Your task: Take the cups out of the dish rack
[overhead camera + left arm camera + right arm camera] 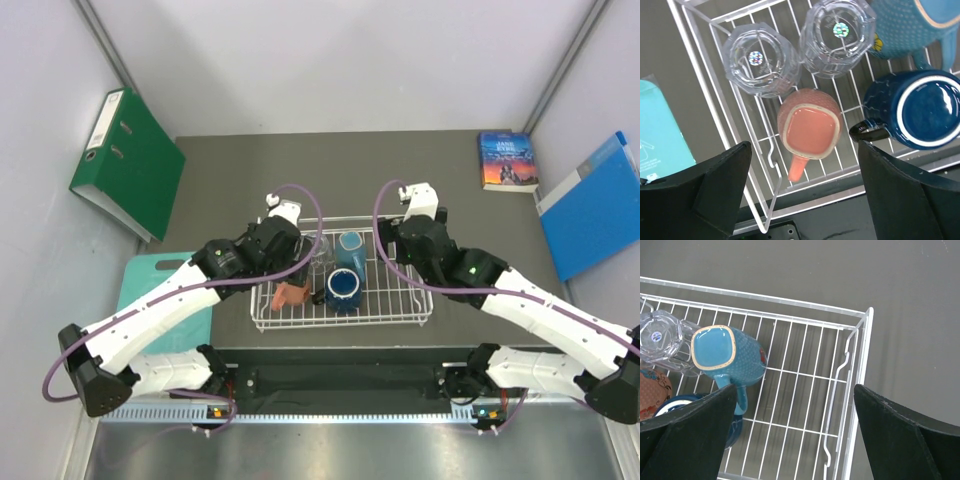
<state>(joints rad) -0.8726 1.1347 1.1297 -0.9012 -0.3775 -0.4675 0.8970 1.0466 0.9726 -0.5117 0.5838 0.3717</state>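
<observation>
On the dish rack (390, 305) you have all five cups in place and none visible out on the counter (460, 200), so I'd call unloading not yet started. Your left hand (802, 145) is spread wide and empty, with the salmon-pink mug (810, 131) mid-frame between its fingers, the tumblers (761, 58) above it and the dark blue mug (927, 107) at right. Your right hand (794, 390) is also wide apart, over bare grid. The light blue mug (725, 355) sits left of centre.

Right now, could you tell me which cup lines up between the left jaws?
The salmon-pink mug, centred between them; the dark blue mug sits aside, the glass tumblers beyond.
</observation>
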